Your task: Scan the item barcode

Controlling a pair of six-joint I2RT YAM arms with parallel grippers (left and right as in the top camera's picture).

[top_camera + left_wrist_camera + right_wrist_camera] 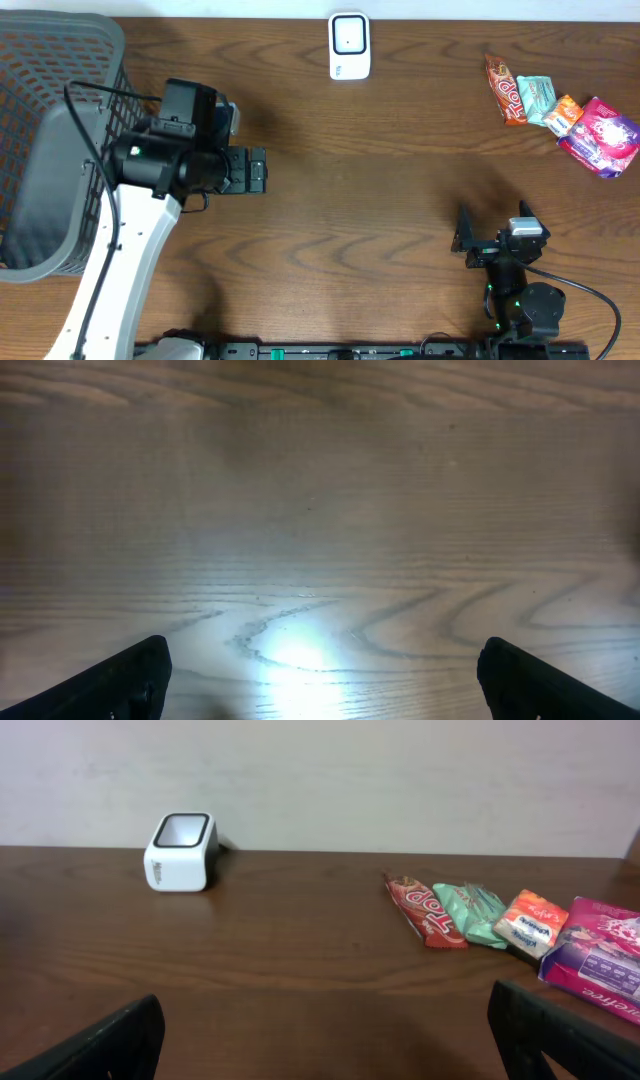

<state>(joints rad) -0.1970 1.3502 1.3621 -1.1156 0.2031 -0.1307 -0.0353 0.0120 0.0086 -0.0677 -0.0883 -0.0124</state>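
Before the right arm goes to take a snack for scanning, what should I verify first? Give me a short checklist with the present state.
1. Right fingers open, holding nothing: ok.
2. Left fingers open, holding nothing: ok.
3. Scanner standing alone, nothing in front: ok.
4. Red bar, green packet, orange packet, purple packet in view, nothing on top: ok.
5. Barcode position on any packet: cannot tell.

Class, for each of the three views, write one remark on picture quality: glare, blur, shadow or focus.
Left wrist view: a white glare patch on the table, with the far wood grain blurred. Right wrist view: even light, the white scanner and snack packets fairly sharp. Overhead view: clear, with a soft shadow on the wood beside the left arm.
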